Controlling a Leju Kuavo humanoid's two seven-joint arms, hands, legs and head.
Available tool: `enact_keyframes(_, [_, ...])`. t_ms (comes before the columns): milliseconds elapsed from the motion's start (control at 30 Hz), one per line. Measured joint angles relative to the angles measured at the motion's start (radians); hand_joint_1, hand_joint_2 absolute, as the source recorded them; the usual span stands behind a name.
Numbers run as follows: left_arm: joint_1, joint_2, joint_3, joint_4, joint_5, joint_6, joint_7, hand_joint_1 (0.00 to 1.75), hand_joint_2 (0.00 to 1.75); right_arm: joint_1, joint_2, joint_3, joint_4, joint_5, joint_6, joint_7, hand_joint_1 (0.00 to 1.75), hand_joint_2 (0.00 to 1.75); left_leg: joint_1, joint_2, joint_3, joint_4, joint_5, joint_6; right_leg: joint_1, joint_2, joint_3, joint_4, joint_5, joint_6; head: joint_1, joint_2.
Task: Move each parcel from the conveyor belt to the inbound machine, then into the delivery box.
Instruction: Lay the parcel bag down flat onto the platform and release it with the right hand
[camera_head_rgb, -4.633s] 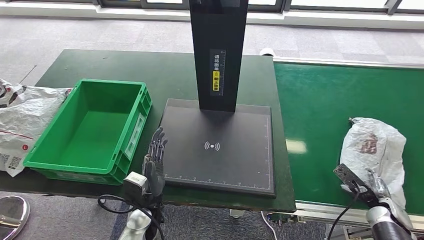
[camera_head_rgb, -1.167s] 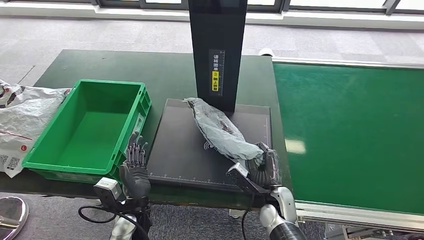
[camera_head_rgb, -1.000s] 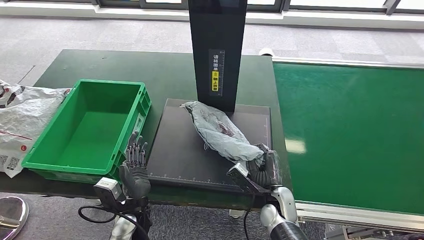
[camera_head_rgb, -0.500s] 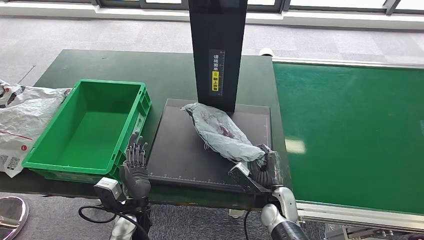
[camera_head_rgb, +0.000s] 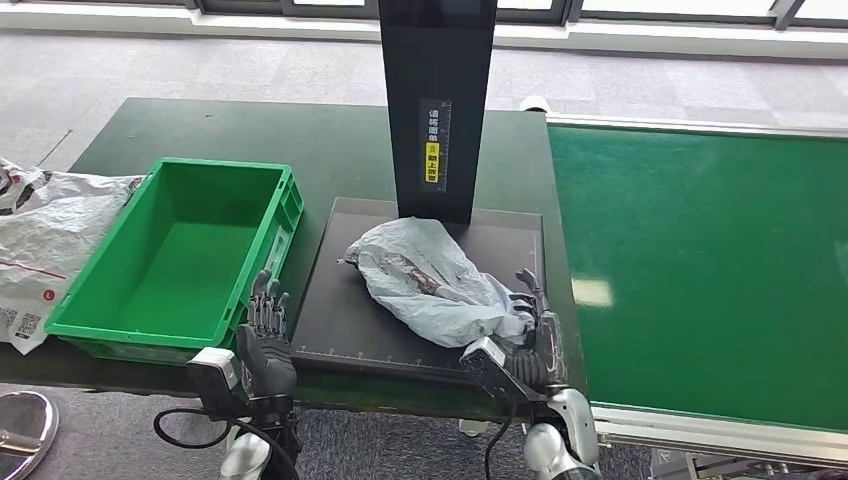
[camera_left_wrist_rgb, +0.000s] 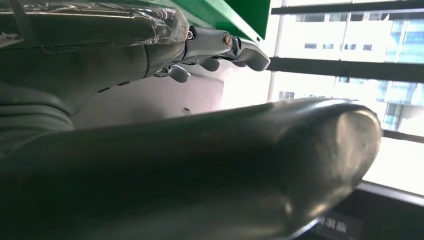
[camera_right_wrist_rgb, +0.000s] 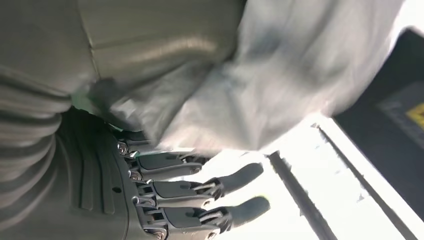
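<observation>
A crumpled grey parcel lies on the black plate of the inbound machine, beneath its upright column, off the green conveyor belt. The robot's right hand rests at the parcel's near end with fingers spread; in the right wrist view they stand apart beside the wrapping, gripping nothing. The left hand hovers empty, fingers extended, between the plate and the green delivery box, which sits empty on the desk. Judged from this, the first leg is done; the transfer into the box remains.
</observation>
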Motion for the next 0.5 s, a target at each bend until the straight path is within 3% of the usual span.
enact_keyframes(67, [0.000,0.002,0.000,0.005,0.004,0.015,-0.006,0.00,0.00,0.128,-0.002,0.003,-0.193,-0.052,0.088,-0.006,0.00,1.75,0.000,-0.003,-0.001,0.000,-0.001,0.000,0.000,-0.003,0.000,0.000,-0.002,0.000,0.000,0.000])
enact_keyframes(167, [0.000,0.003,0.000,0.012,0.011,0.017,-0.008,0.00,0.00,0.247,-0.007,0.008,-0.406,-0.073,0.136,0.011,0.00,1.75,0.000,0.000,-0.002,0.000,-0.003,-0.001,0.000,0.000,-0.001,0.000,-0.002,-0.001,0.000,0.000])
enact_keyframes(500, [0.005,0.006,0.000,0.003,0.043,-0.049,-0.061,0.00,0.00,0.381,-0.016,-0.021,-0.679,-0.124,0.186,-0.033,0.00,1.75,0.000,0.002,0.001,0.000,-0.003,-0.001,0.000,0.002,0.000,0.000,-0.002,-0.001,0.000,0.000])
